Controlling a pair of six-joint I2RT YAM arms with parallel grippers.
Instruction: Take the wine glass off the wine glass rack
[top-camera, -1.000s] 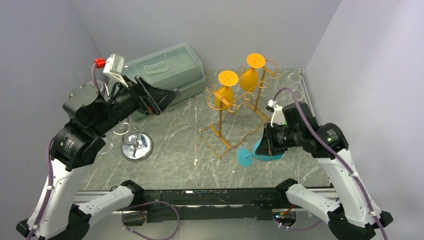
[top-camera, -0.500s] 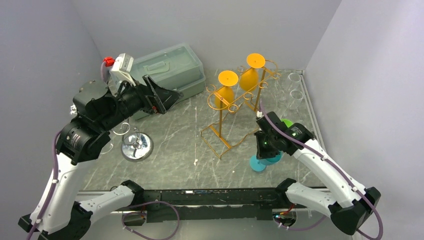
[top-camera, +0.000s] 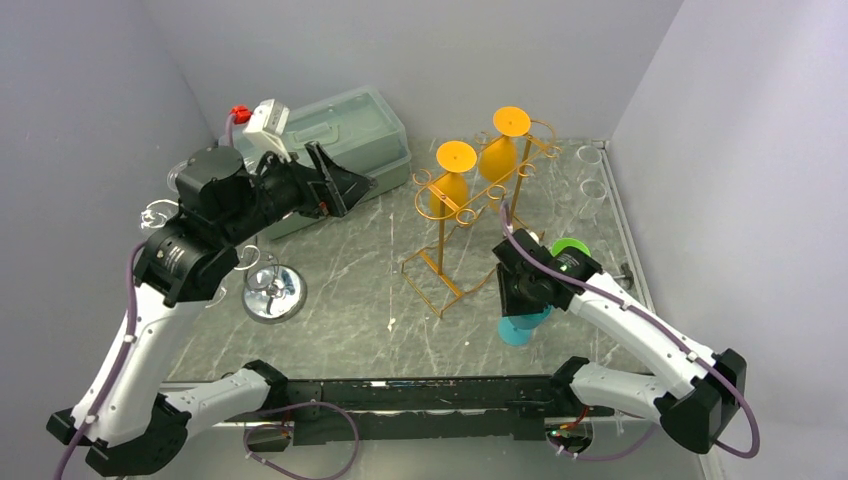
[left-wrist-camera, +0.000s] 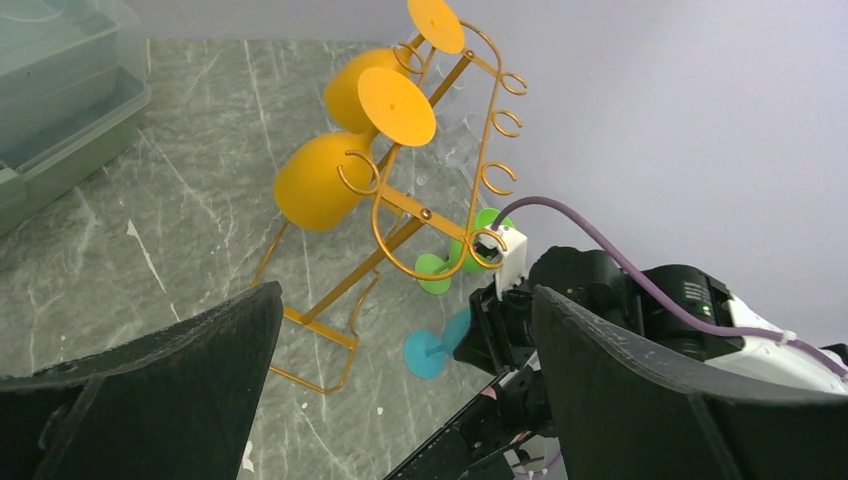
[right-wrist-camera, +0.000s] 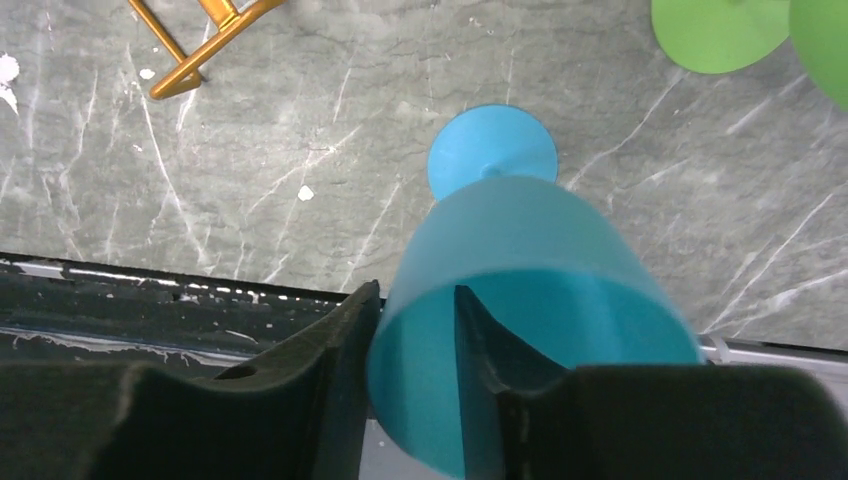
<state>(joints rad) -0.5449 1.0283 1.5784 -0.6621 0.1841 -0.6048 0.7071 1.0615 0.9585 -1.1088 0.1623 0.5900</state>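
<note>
Right up front, the right end effector is letting go of the blue wine glass, one finger inside the bowl, one outside. The glass is upright, its foot apparently on the surface, though I can't be sure. It looks like light, smooth plastic, so a gentle rim pinch suits. Behind it, the wine glass rack carries two orange glasses. Far left, the left end effector hangs spread wide.

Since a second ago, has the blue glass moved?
Yes. The blue glass has swung more upright and shifted nearer the front, away from the orange rack.
</note>
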